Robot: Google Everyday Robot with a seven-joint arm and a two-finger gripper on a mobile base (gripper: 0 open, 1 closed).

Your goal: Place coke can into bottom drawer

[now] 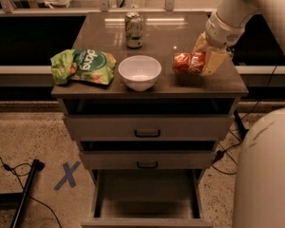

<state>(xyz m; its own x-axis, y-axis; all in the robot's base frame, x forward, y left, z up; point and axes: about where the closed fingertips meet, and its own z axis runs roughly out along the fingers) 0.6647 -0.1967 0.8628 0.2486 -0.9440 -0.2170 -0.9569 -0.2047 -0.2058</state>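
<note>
Gripper [206,56] is lifted just above the countertop, right of the white bowl [139,72], set against the right end of the coke can [186,63]. The jaws are clamped on the can.

Coke can is held on its side just above the cabinet top [166,37], just right of the bowl and apart from it, its long axis running away from the bowl. Red side with white lettering faces up.

White arm [237,8] rises from the gripper, up and farther right of the bowl, out of the upper corner.

Behind the bowl, toward the back edge: a green-and-silver can [133,30], upright. Left of the bowl, nearly touching it: a green chip bag [83,66], lying flat.

Below the bowl, under the top: two shallow drawers with black handles, upper drawer [147,127] and middle drawer [147,159]. Lower again, the bottom drawer [145,194] stands pulled out toward me, its flat floor in view.

Below and left of the bowl, on the speckled floor: a blue tape X [67,175]. Below and right of the bowl: the robot's white body [266,170].
</note>
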